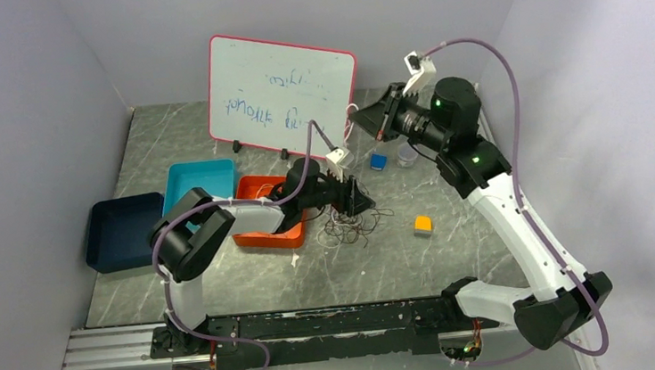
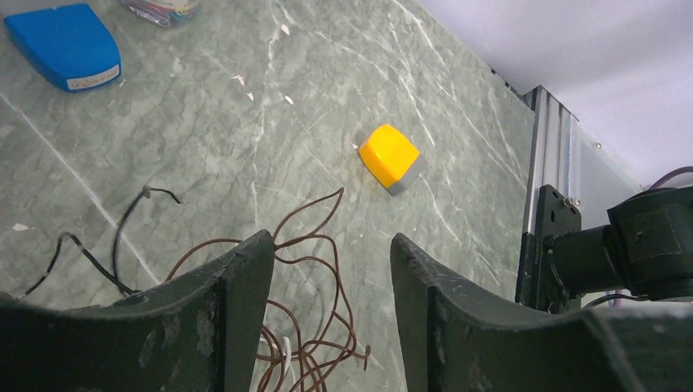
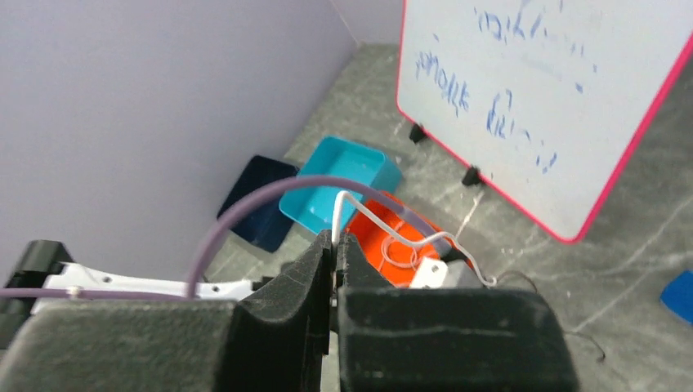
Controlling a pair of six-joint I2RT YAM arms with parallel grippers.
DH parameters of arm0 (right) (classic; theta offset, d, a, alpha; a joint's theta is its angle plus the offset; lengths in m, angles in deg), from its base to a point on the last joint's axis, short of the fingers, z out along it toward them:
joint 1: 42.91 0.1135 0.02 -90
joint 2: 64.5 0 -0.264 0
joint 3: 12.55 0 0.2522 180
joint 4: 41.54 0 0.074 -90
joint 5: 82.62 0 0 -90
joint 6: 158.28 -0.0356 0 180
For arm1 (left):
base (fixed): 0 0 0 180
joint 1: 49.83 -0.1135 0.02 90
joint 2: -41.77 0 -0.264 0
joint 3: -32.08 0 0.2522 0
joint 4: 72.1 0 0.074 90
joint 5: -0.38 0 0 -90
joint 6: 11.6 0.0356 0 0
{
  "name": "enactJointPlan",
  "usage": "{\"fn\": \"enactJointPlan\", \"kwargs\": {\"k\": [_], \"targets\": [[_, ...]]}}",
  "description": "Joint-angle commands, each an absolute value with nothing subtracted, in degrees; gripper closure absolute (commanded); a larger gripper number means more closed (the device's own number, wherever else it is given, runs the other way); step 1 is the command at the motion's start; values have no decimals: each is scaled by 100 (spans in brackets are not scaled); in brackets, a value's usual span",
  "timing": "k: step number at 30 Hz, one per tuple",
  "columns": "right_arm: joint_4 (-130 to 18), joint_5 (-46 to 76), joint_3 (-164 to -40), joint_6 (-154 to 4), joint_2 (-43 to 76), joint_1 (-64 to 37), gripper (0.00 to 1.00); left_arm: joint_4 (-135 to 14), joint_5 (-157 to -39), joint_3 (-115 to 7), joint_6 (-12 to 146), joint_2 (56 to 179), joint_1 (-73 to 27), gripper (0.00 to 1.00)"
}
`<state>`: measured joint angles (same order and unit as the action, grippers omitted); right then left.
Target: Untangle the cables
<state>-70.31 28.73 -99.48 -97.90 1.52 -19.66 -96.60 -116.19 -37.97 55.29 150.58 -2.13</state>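
Cables (image 1: 350, 228): loose tangle mid-bench (image 1: 455, 254), brown strands showing most.
Left pincer (image 2: 331, 242): hanging right over the heap, jaws about half apart and holding nothing, brown strands framed between them. Lined up to pick one, I'd say.
Right pincer (image 3: 335, 245): up high at 1 o'clock of the heap, clamped tight on a white cable (image 3: 337, 214), apparently to keep it clear of the knot.

Pale lilac walls (image 1: 22, 104) box in a grey-green marbled table (image 1: 385, 269) — evenly lit.
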Motion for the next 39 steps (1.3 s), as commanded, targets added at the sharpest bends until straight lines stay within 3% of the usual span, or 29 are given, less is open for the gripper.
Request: {"fn": "enactJointPlan", "kwargs": {"k": [1,39], "targets": [[-7147,2986,-10514,-9554,139,-1971,100,-9784,-11530,-3711,5662,15191,-166,41],[-8039,1305,-13401,-7300,546,-1966,100,-9561,-11216,-3399,5678,15346,-113,45]]}}
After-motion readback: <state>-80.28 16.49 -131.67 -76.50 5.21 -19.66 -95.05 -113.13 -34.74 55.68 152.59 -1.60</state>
